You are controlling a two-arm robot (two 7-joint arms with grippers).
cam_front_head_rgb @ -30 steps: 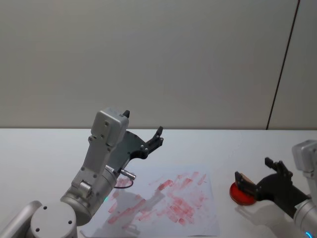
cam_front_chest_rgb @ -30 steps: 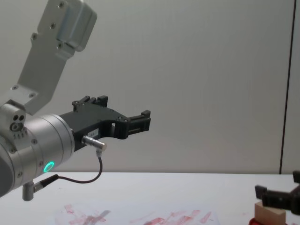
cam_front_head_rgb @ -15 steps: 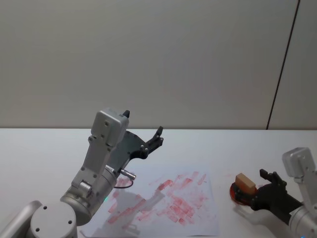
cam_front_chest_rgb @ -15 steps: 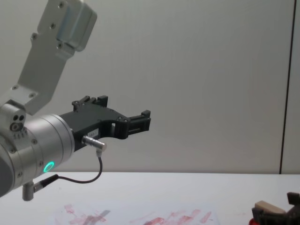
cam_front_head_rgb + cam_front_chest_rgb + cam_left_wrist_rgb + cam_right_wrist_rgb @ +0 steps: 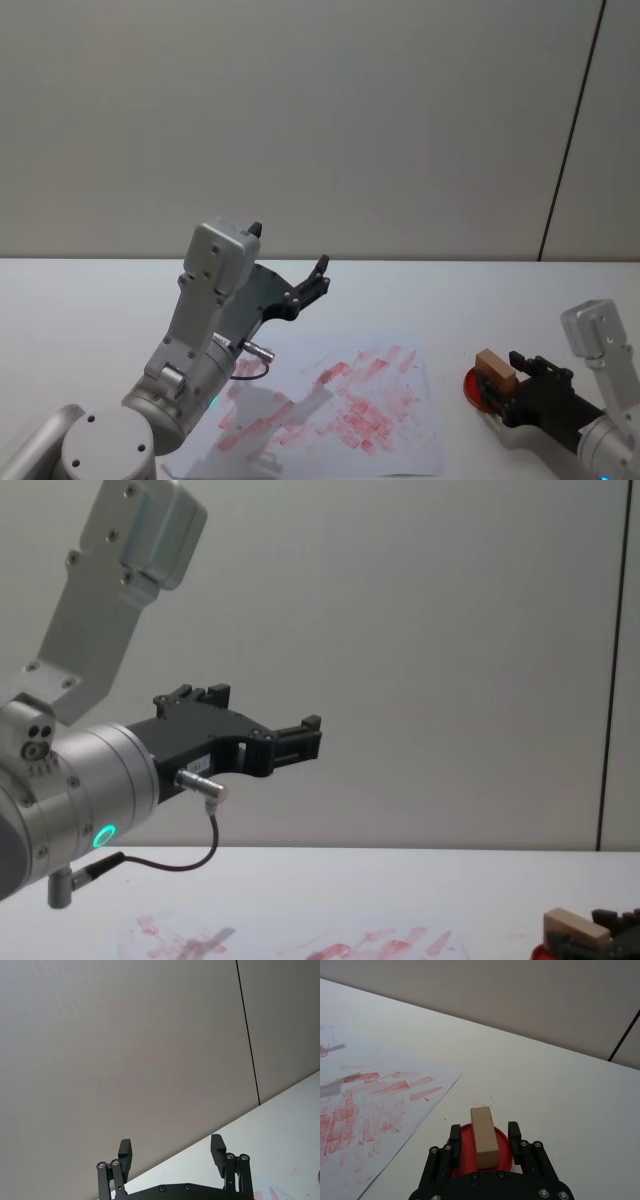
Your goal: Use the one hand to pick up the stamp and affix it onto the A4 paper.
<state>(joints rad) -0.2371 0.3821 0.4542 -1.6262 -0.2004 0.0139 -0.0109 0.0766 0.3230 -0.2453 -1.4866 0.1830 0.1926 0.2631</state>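
The right claw (image 5: 484, 1129) sits low over the red ink pad (image 5: 504, 1152), its fingers spread either side of the stamp (image 5: 483, 1135) with a gap at each side, gripping nothing. The stamp stands on the pad, just right of the paper (image 5: 405, 445) on the worktop (image 5: 480, 300). The left claw (image 5: 170, 1146) hangs raised, open and empty.

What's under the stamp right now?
The red round pad, with the stamp standing on it between the right gripper's open fingers. The stamp's underside is covered.
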